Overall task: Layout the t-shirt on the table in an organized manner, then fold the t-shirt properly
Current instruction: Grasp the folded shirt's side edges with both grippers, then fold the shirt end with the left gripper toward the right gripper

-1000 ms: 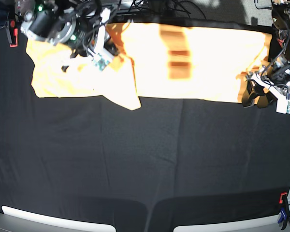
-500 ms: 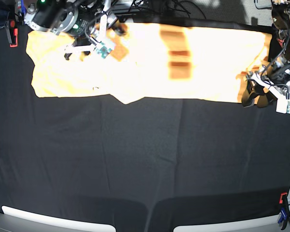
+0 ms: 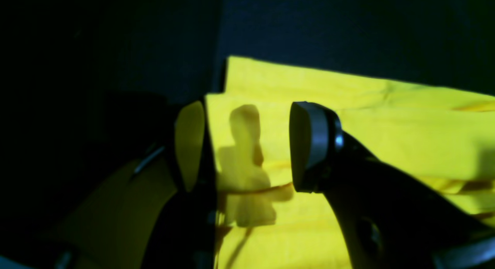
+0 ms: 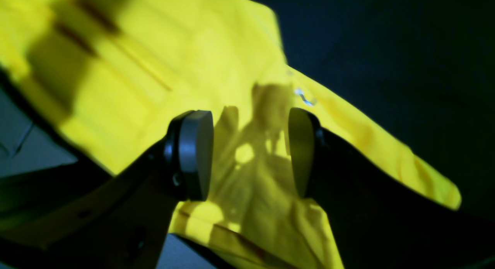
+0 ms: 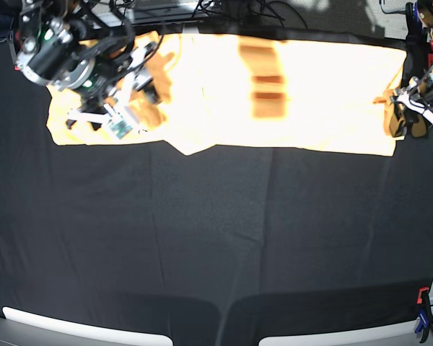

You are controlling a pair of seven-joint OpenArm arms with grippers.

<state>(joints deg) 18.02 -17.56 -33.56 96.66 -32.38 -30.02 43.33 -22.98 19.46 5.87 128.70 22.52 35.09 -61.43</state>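
Observation:
The light orange-yellow t-shirt (image 5: 274,94) lies spread wide along the far edge of the black table (image 5: 216,238). My right gripper (image 5: 141,101) hovers over the shirt's left end. In the right wrist view this gripper (image 4: 249,153) is open, with only wrinkled t-shirt (image 4: 154,67) below the gap. My left gripper (image 5: 400,119) sits at the shirt's right edge. In the left wrist view it (image 3: 247,145) is open too, just above layered t-shirt (image 3: 386,118) near a corner of the cloth. Neither gripper holds anything.
Cables (image 5: 238,11) run behind the table's far edge. A red and blue clamp (image 5: 422,299) sits at the near right corner. White strips (image 5: 79,328) line the front edge. Black cloth stretches from the shirt to the front.
My right gripper opened and let go of the shirt's raised fold, which dropped flat, then moved down and left. My left gripper shifted up and right along the shirt's right edge.

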